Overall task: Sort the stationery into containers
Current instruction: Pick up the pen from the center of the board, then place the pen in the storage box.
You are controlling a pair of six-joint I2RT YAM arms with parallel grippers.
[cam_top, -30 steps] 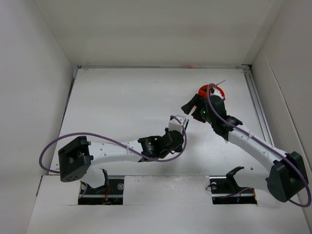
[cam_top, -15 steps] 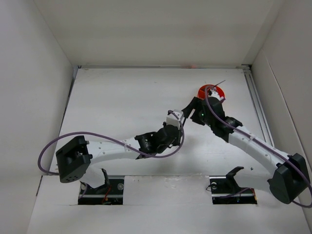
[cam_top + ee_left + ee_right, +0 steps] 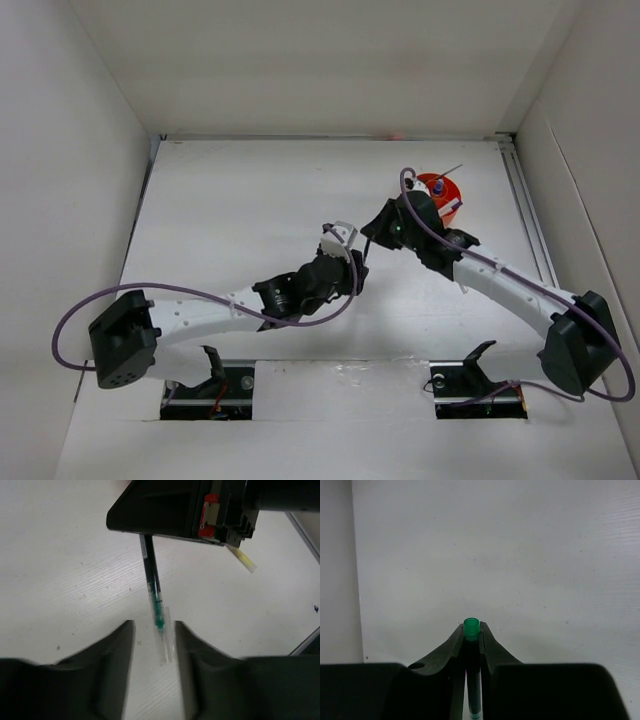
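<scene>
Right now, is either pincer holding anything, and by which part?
The right pincer clamps the green pen just below its green end. The left pincer is open around its tip.

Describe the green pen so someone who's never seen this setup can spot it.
Find the orange holder at the table's far right; just to its left the two grippers meet. The pen hangs from the right gripper, its tip inside the open left gripper. It is the only thing a gripper holds: thin, with a dark barrel, green at both ends.
</scene>
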